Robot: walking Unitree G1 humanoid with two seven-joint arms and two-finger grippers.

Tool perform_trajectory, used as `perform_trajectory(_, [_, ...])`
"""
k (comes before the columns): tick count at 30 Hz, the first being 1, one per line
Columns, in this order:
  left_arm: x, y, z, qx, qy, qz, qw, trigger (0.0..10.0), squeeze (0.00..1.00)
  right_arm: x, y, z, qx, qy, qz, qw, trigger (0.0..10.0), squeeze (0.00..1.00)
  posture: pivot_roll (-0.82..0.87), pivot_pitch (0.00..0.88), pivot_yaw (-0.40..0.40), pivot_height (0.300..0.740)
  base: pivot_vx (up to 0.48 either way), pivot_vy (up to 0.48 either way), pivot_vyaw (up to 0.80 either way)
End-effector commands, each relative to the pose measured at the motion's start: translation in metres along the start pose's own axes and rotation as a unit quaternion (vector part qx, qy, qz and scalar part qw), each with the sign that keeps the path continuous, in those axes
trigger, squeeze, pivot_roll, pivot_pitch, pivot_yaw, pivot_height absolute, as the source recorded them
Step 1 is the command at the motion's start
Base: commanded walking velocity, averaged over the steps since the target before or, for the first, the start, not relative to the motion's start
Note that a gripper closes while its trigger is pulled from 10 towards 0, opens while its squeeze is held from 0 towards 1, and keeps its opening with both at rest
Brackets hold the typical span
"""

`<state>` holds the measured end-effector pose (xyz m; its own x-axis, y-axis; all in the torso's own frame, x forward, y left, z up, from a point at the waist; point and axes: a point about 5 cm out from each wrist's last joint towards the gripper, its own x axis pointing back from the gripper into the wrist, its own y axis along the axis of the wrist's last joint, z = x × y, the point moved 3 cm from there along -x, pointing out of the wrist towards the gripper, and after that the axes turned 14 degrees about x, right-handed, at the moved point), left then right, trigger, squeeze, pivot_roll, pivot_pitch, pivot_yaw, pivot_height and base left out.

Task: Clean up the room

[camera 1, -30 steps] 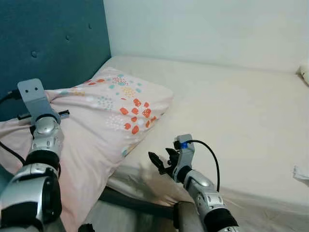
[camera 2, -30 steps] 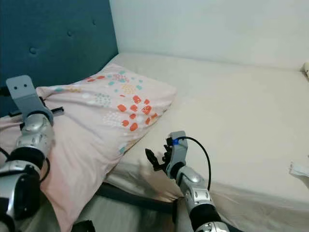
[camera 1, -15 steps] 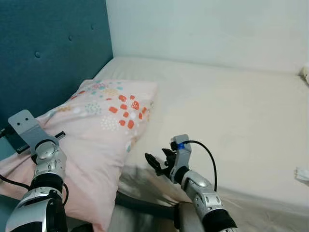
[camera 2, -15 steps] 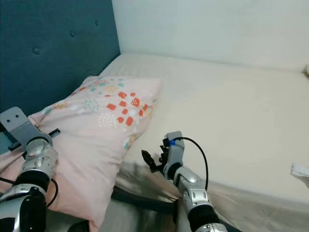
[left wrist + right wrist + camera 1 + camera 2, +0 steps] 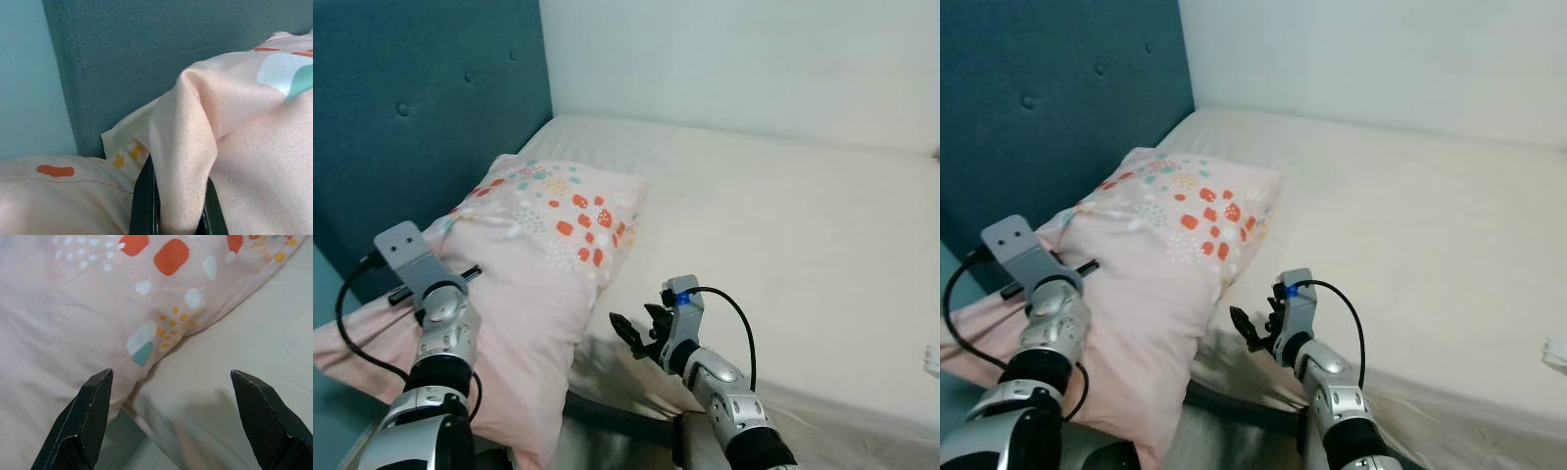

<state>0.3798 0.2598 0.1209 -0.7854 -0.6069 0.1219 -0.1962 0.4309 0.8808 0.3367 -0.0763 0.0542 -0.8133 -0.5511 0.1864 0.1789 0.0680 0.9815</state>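
Bed [image 5: 803, 235] runs away from you, cream sheet bare across most of its top, with the teal headboard [image 5: 421, 117] standing along its left end. Pillow [image 5: 533, 245], pink with orange and teal spots, lies at that head end on your left: its far corner sits on the mattress near the headboard, while its near end sags off the bed's front edge toward the floor. Long axis runs from that far corner down toward you and leftward, so the low end is the part nearest you. Left gripper [image 5: 171, 208] is clamped on a fold of the pillow's fabric at the low end; in the left wrist view you see cloth bunched between the two black fingers, headboard just behind. Right gripper [image 5: 631, 336] hovers at the bed's front edge, just beside the pillow's right border, fingers spread wide and touching nothing; in the right wrist view pillow edge and sheet both lie between the tips. Judgement: the pillow wants lifting up and away from you onto the mattress; your left arm already has it, the right is close enough to catch the near side. No containers seen.
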Motion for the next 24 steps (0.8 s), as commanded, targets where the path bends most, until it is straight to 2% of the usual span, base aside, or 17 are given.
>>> perform_trajectory(1, [0.003, -0.006, -0.003, -0.011, -0.013, 0.009, 1.000, 10.0, 0.00, 0.000, 0.002, 0.000, -0.004, -0.003, -0.004, 1.000, 10.0, 0.00, -0.07, 0.000, 0.001, 0.371, 0.000, 0.000, 0.00])
perform_trajectory(2, [0.003, -0.006, -0.003, -0.014, -0.014, 0.009, 1.000, 10.0, 0.00, 0.000, 0.002, 0.000, -0.004, -0.003, -0.004, 1.000, 10.0, 0.00, -0.07, 0.000, 0.002, 0.371, 0.000, 0.000, 0.00])
perform_trajectory(3, [0.003, -0.004, -0.003, -0.023, -0.014, 0.002, 1.000, 10.0, 1.00, 0.000, 0.002, 0.000, -0.005, -0.004, -0.004, 1.000, 10.0, 0.00, -0.07, 0.000, 0.003, 0.371, 0.000, 0.000, 0.00])
perform_trajectory(6, [0.002, 0.001, -0.002, -0.035, -0.014, -0.009, 0.999, 10.0, 1.00, 0.001, 0.002, -0.001, -0.006, -0.006, -0.004, 1.000, 10.0, 0.00, -0.07, 0.000, 0.003, 0.371, 0.000, 0.000, 0.00])
perform_trajectory(8, [-0.003, 0.016, 0.001, -0.079, -0.014, -0.045, 0.996, 10.0, 1.00, 0.001, 0.001, -0.001, -0.007, -0.007, -0.003, 1.000, 10.0, 0.00, -0.07, 0.000, 0.004, 0.371, 0.000, 0.000, 0.00])
perform_trajectory(9, [-0.008, 0.032, 0.001, -0.121, -0.019, -0.077, 0.989, 10.0, 1.00, 0.001, 0.001, -0.002, -0.007, -0.009, -0.004, 1.000, 10.0, 0.00, -0.07, 0.000, 0.005, 0.371, 0.000, 0.000, 0.00])
perform_trajectory(11, [-0.012, 0.050, 0.000, -0.170, -0.024, -0.111, 0.979, 10.0, 1.00, 0.001, 0.001, -0.003, -0.008, -0.010, -0.004, 1.000, 10.0, 0.00, -0.06, 0.000, 0.004, 0.371, 0.000, 0.000, 0.00])
perform_trajectory(12, [-0.012, 0.050, 0.000, -0.170, -0.024, -0.111, 0.979, 10.0, 1.00, 0.001, 0.001, -0.003, -0.008, -0.010, -0.004, 1.000, 10.0, 0.00, -0.06, 0.000, 0.004, 0.371, 0.000, 0.000, 0.00])
perform_trajectory(14, [-0.016, 0.066, -0.002, -0.201, -0.037, -0.137, 0.969, 10.0, 1.00, 0.002, 0.001, -0.003, -0.008, -0.011, -0.004, 1.000, 10.0, 0.00, -0.06, 0.000, 0.002, 0.371, 0.000, 0.000, 0.00])
perform_trajectory(15, [-0.017, 0.079, -0.004, -0.224, -0.046, -0.160, 0.960, 10.0, 1.00, 0.002, 0.001, -0.003, -0.008, -0.012, -0.003, 1.000, 10.0, 0.00, -0.06, 0.000, 0.000, 0.371, 0.000, 0.000, 0.00])
perform_trajectory(16, [-0.017, 0.079, -0.004, -0.224, -0.046, -0.160, 0.960, 10.0, 1.00, 0.002, 0.001, -0.003, -0.008, -0.012, -0.003, 1.000, 10.0, 0.00, -0.06, 0.000, 0.000, 0.371, 0.000, 0.000, 0.00])
perform_trajectory(18, [-0.018, 0.096, -0.007, -0.261, -0.060, -0.191, 0.944, 10.0, 1.00, 0.002, 0.001, -0.003, -0.008, -0.012, -0.002, 1.000, 10.0, 0.00, -0.05, 0.000, -0.004, 0.371, 0.000, 0.000, 0.00])
perform_trajectory(19, [-0.018, 0.096, -0.007, -0.261, -0.060, -0.191, 0.944, 10.0, 1.00, 0.002, 0.001, -0.003, -0.008, -0.012, -0.002, 1.000, 10.0, 0.00, -0.05, 0.000, -0.004, 0.371, 0.000, 0.000, 0.00])
perform_trajectory(20, [-0.019, 0.107, -0.008, -0.275, -0.067, -0.208, 0.936, 10.0, 1.00, 0.002, 0.000, -0.003, -0.008, -0.010, -0.001, 1.000, 10.0, 0.00, -0.05, 0.000, -0.005, 0.371, 0.000, 0.000, 0.00])
perform_trajectory(21, [-0.019, 0.107, -0.008, -0.275, -0.067, -0.208, 0.936, 10.0, 1.00, 0.002, 0.000, -0.003, -0.008, -0.010, -0.001, 1.000, 10.0, 0.00, -0.05, 0.000, -0.005, 0.371, 0.000, 0.000, 0.00])
perform_trajectory(23, [-0.014, 0.108, -0.028, -0.225, -0.151, -0.192, 0.943, 10.0, 1.00, 0.002, 0.000, -0.002, -0.008, -0.009, 0.000, 1.000, 10.0, 0.00, -0.05, 0.000, -0.012, 0.371, 0.000, 0.000, 0.00])
perform_trajectory(24, [-0.014, 0.108, -0.028, -0.225, -0.151, -0.192, 0.943, 10.0, 1.00, 0.002, 0.000, -0.002, -0.008, -0.009, 0.000, 1.000, 10.0, 0.00, -0.05, 0.000, -0.012, 0.371, 0.000, 0.000, 0.00])
